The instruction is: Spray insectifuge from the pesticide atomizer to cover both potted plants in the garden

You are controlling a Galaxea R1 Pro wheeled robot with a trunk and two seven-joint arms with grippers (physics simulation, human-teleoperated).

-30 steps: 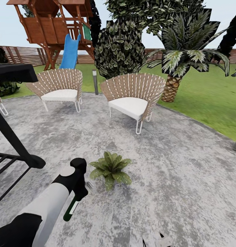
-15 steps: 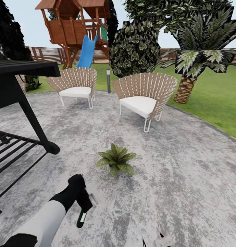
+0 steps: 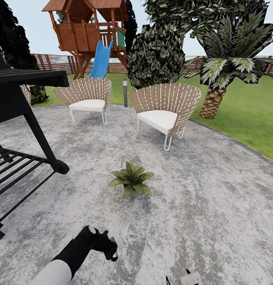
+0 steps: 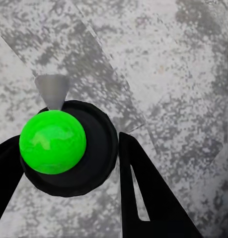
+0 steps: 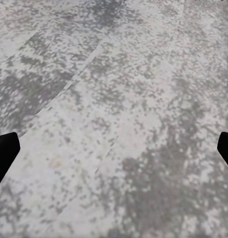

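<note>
You have the atomizer in your left gripper, low in the head view, and its fingers are closed on the dark body. In the left wrist view you look at the bottle from its end: a round dark shape with a bright green ball on it, one black finger at each side, and the grey patio under it. From here I cannot tell where the nozzle points.

The plant stands on the patio ahead of the gripper, near but apart from it. The second plant I cannot find in these views.

For the spraying, I think you should bring the gripper forward and a little up until the bottle is over the leaves, then turn the wrist so that the head looks at the rosette. Go slowly and keep the grip firm, because the bottle is slim and can turn between the fingers.

The right gripper hangs over bare paving with its fingers wide and empty. To your left the black grill has a leg near the plant; keep the elbow away from it.
</note>
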